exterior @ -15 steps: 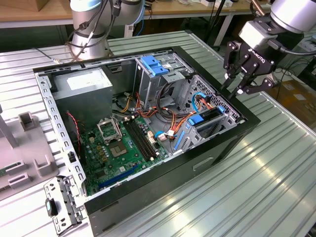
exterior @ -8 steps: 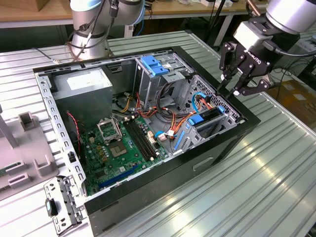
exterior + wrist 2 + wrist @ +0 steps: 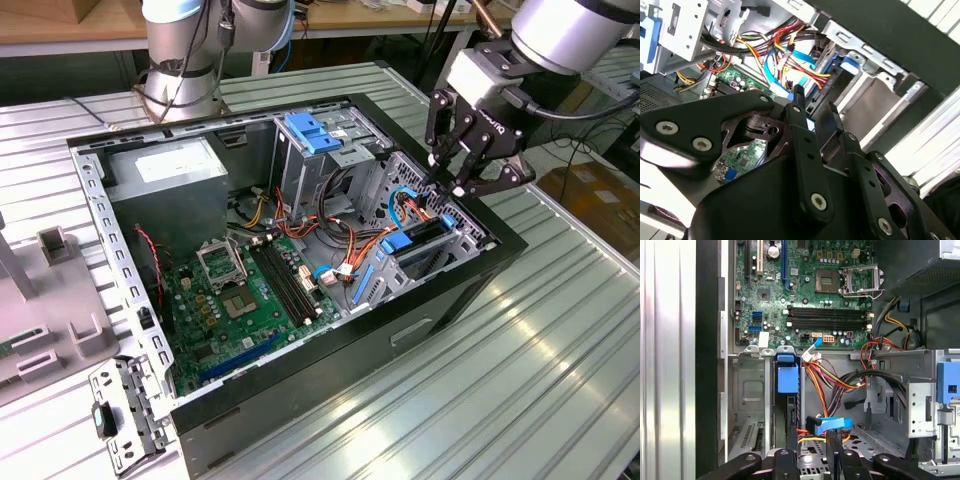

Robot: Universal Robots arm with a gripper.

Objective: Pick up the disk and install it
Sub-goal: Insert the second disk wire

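The pincer [image 3: 462, 180] hangs partly open just above the disk [image 3: 418, 238], which sits slotted in the computer case [image 3: 400, 330] bay.

The arm reaches in from the exterior view's right, wrist angled downward. Its black hand [image 3: 462, 172] points down and toward the exterior view's left, fingers [image 3: 801, 116] partly open, nothing between them.

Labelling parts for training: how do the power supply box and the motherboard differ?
The power supply box is plain grey metal with a white sticker; the motherboard is green, studded with slots and a socket. The power supply box is a bulky block; the motherboard is a thin flat board. Both sit inside the open computer case.
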